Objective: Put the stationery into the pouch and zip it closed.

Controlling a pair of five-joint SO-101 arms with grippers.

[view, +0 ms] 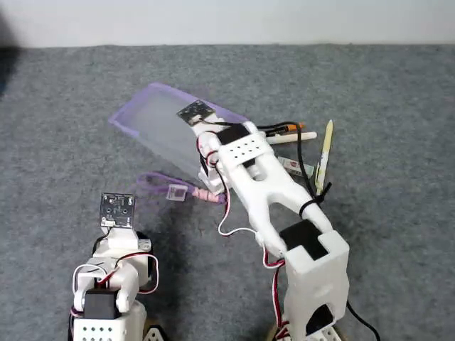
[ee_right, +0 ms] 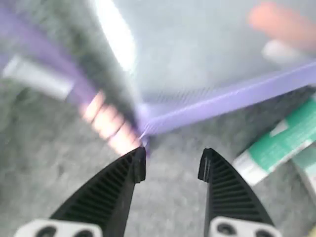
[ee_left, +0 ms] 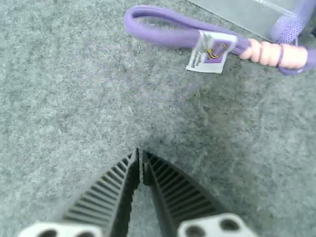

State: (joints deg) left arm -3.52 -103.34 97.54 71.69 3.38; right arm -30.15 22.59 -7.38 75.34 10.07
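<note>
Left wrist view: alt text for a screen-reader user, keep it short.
The left gripper, shut and empty, hangs over grey carpet. Past its tips lies a purple strap loop with a white tag and a pink ribbed piece, beside a corner of the clear pouch.
</note>
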